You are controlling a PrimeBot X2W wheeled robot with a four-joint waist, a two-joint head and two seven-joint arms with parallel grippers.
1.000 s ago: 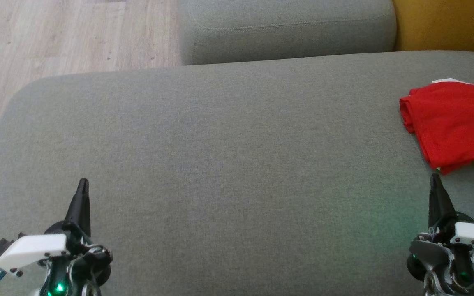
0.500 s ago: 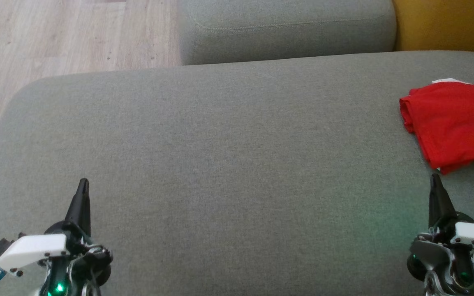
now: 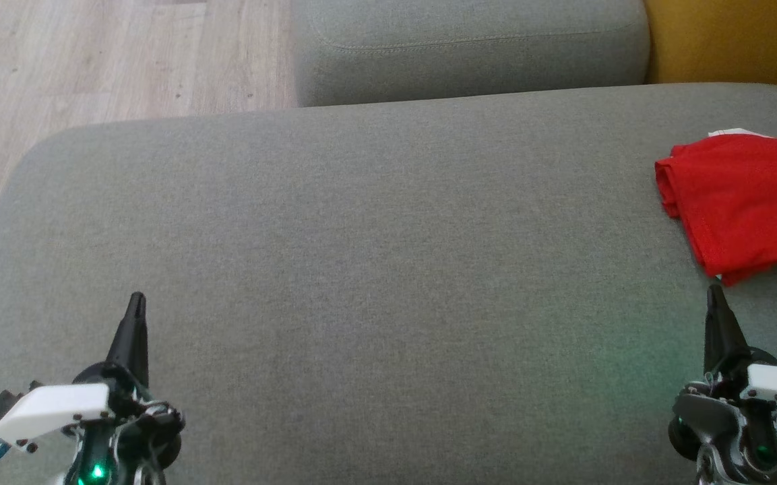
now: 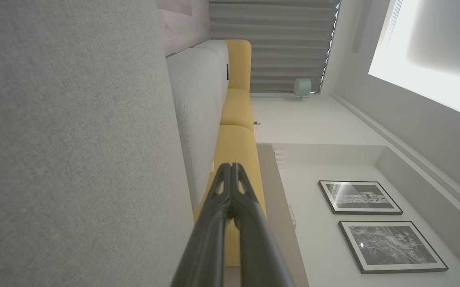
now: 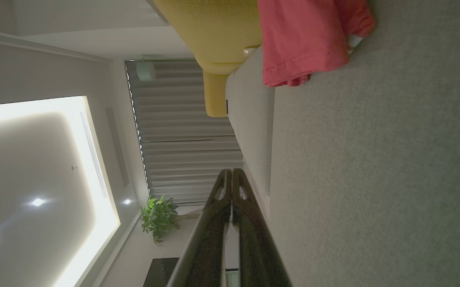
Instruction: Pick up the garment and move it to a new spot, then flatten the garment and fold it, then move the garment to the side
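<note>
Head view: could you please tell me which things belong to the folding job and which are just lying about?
Job: red T-shirt, folded, on the right side of the grey seat cushion; left pincer and right pincer, both shut and empty.
Lying about: second grey cushion; yellow cushion; wooden floor.

Soft even light; ceiling panel point(image 5: 34, 159) glares brightly.

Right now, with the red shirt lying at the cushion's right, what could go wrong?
1. The shut right gripper sits just short of the near corner of the red garment; moving forward could rumple the fold.
2. The garment runs past the head view's right edge, so its far side is unseen; a nudge might push it off the cushion.
</note>
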